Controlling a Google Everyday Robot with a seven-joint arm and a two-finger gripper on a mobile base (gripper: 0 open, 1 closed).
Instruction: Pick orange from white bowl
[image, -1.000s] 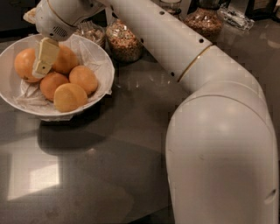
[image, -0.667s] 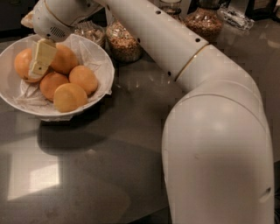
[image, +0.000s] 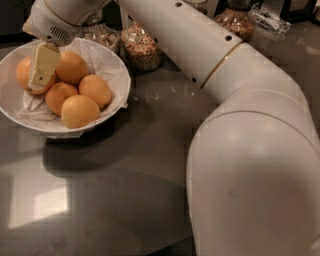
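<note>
While the gripper (image: 40, 75) hangs low inside the white bowl (image: 115, 75), the orange (image: 24, 75) lies right against it.
Down in the bowl's left-rear part sits the orange, its right side covered by the cream gripper — wide or narrow, I cannot tell. Four more fruits crowd the crumpled paper lining: a big one (image: 73, 67) at the bowl's centre-rear, two smaller ovals (image: 59, 97) in the middle, and a paler yellow-orange one (image: 80, 111) at the front. Behind the bowl's right rim stands a glass jar of grain (image: 142, 47) — and the white arm (image: 260, 125) sweeps in from the bowl's right, over the dark table (image: 125, 180).
</note>
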